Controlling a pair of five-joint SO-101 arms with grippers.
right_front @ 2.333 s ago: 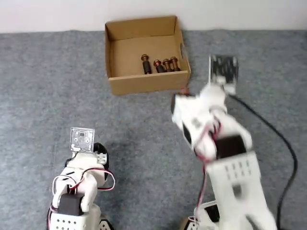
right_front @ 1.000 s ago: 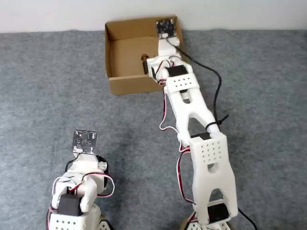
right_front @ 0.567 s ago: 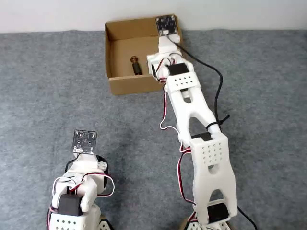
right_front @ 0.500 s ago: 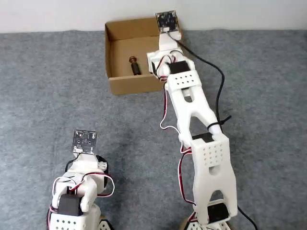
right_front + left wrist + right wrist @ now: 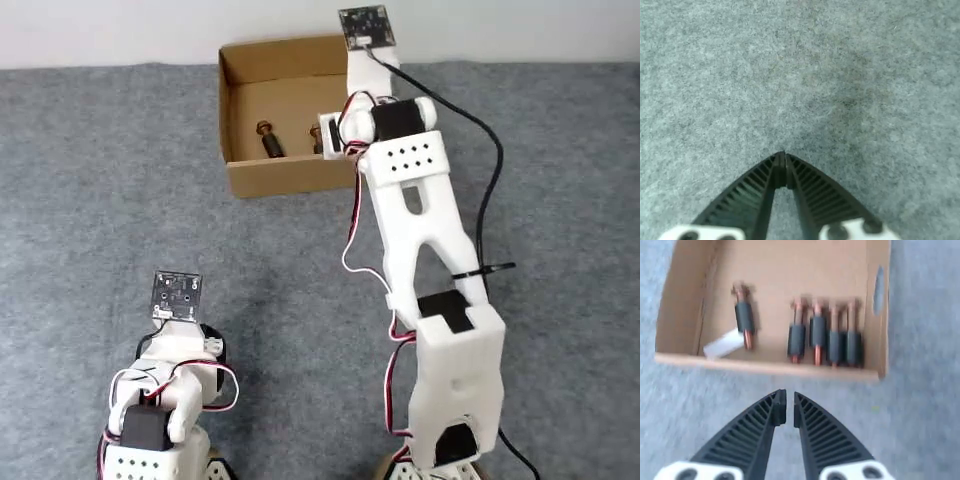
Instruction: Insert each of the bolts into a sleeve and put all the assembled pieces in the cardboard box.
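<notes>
1. Grey felt-like covering spreads over the worktop (image 5: 100,150), with a pale wall behind its far edge.
2. The cardboard box (image 5: 290,178) sits open at the middle of the far edge.
3. Five assembled pieces lie flat on the box floor. A row of four (image 5: 825,335) is packed side by side against one end wall, and a lone piece (image 5: 744,320) lies apart toward the other end, beside a small white slip (image 5: 722,345).
4. The right arm (image 5: 420,220) stretches from the near edge to the box. The right tool (image 5: 788,405) hangs just outside the box's near wall, its jaws drawn nearly together with a thin slit between them, grasping nothing.
5. The left arm (image 5: 170,400) is folded at the near edge toward the left corner. The left tool (image 5: 780,162) is clenched tip to tip over bare covering and is empty.
6. Each piece is a copper-coloured bolt through a dark sleeve, so it is probably rigid, small and light, and apt to roll.
7. If a piece needs moving, the best hold is likely across the middle of the sleeve. A pinch on the bare bolt end might slip or draw the bolt out.
8. With every visible piece boxed, the task looks finished or nearly so.
</notes>
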